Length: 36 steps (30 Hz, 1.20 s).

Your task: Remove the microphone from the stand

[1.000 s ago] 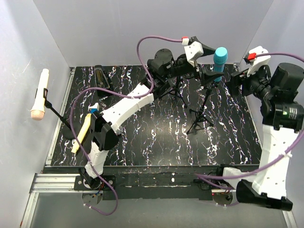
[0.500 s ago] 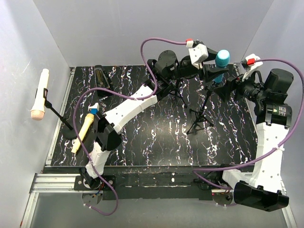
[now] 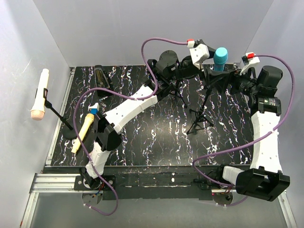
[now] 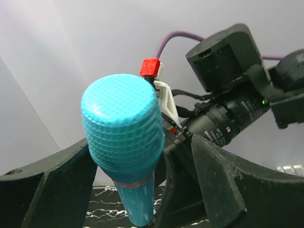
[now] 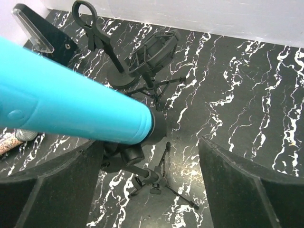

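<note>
Now the mic [image 4: 124, 142] sits clipped in its stand [image 5: 153, 179] at the far right of the table [image 3: 152, 142]: teal, with a dimpled dome head, a thin red ring and a smooth barrel. The left gripper [image 4: 142, 166] straddles the head, jaws apart, one finger possibly brushing it. The right gripper [image 5: 147, 161] is spread wide around the barrel's lower end, gripping nothing.

Even, diffuse white light; white walls [image 3: 118, 23] bright, shadows soft on the black marbled tabletop [image 3: 156, 137]. Top view sharp. Right wrist view: teal microphone [image 5: 71, 109] slightly soft at close range, tabletop behind in focus.
</note>
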{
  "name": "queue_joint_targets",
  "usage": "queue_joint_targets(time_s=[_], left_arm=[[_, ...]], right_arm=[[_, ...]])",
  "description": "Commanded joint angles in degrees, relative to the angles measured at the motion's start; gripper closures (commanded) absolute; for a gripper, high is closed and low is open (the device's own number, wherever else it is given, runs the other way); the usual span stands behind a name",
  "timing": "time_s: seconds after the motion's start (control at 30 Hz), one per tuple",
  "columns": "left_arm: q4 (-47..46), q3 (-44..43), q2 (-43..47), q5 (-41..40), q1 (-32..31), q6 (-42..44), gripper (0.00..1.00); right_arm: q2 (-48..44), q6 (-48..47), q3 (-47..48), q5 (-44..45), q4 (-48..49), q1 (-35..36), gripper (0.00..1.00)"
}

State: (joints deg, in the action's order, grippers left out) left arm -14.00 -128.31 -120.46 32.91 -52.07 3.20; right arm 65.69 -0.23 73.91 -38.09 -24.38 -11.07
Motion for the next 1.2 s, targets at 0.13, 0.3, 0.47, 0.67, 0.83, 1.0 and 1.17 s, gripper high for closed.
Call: queue_joint_targets(time_s=[0.13,0.3,0.47,0.67,0.83,1.0,1.17], left_arm=[[-2.17,-1.77,0.14,-4.7,-0.4,3.21,0.35],[-1.91,-2.03,-0.03,-2.85,-0.31,3.39,0.54],[-1.38,-1.33,0.67,-5.74,0.13,1.81,1.0],[-1.12,-2.99,0.85,-7.33,0.31,0.76,1.0],[-0.59,-7.38,0.84,-7.51,0.31,0.14,1.0],[-0.5,-11.17,2.25,-7.85,0.22,-1.35,1.0],[-1.46,-7.06,6.37,-3.38,0.48,-2.76,1.0]], right_arm=[[1.9,6.73,-0.43,-1.46,6.45,0.44,0.22],[2.95,7.79,-1.04,-1.82,5.57,0.61,0.24],[4.44,9.01,-2.45,-1.73,5.83,0.61,0.33],[5.58,11.56,-5.18,-1.2,6.54,0.61,0.43],[6.2,12.36,-6.14,-0.49,5.92,0.52,0.45],[6.64,13.24,-5.79,-0.94,5.66,0.44,0.46],[7.08,13.94,-4.92,-2.34,5.05,-0.44,0.46]])
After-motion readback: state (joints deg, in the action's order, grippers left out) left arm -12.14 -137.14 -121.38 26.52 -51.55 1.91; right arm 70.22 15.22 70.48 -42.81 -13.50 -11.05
